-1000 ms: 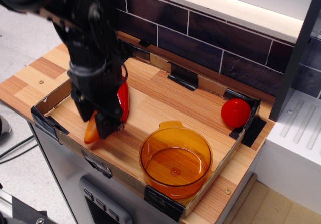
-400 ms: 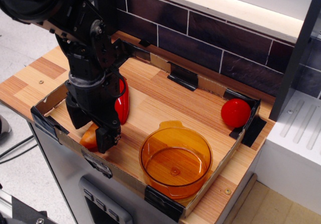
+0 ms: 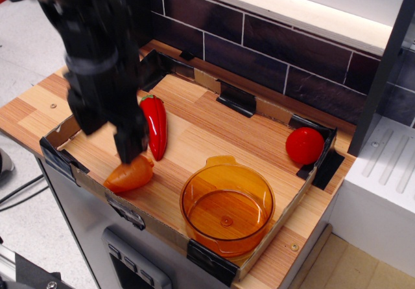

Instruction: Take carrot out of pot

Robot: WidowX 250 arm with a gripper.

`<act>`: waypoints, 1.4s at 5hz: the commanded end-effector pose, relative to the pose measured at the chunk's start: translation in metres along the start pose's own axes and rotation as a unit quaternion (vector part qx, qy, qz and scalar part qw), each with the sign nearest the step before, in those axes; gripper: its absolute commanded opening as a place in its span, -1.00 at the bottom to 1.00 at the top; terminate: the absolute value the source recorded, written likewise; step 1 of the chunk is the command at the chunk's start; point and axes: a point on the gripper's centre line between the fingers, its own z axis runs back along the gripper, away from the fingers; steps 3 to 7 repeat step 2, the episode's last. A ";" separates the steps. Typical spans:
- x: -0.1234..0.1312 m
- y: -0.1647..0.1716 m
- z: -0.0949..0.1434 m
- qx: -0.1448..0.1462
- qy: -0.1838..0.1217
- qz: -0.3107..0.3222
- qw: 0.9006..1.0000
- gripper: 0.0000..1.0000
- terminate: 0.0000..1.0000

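Black robot gripper [image 3: 107, 133], motion-blurred, jaws spread and holding nothing, above the near-left tray corner. Just below it lies the stubby orange toy carrot [image 3: 129, 175] on the wooden tray floor [image 3: 220, 130], left of the translucent amber plastic pot [image 3: 227, 207], beside a long glossy red pepper [image 3: 154, 126].

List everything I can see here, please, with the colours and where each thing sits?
carrot: one, orange, lying on the wooden tray floor near the front left edge, outside the pot
pot: one, translucent amber, empty, at the front of the tray, right of the carrot
red pepper: one, glossy red with a green stem, lying just behind the carrot
tomato: one, red, round, in the far right corner
tray: one, wood floor with low cardboard walls and black corner clips
tiled wall: dark tiles, behind the tray
gripper: one, black, blurred, raised above the carrot; its fingers hold nothing
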 end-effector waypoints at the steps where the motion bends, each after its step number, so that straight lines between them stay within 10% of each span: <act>1: -0.002 0.016 0.050 0.010 -0.063 0.024 0.998 1.00 -1.00; 2: -0.002 0.016 0.050 0.010 -0.063 0.024 0.998 1.00 1.00; 7: -0.002 0.016 0.050 0.010 -0.063 0.024 0.998 1.00 1.00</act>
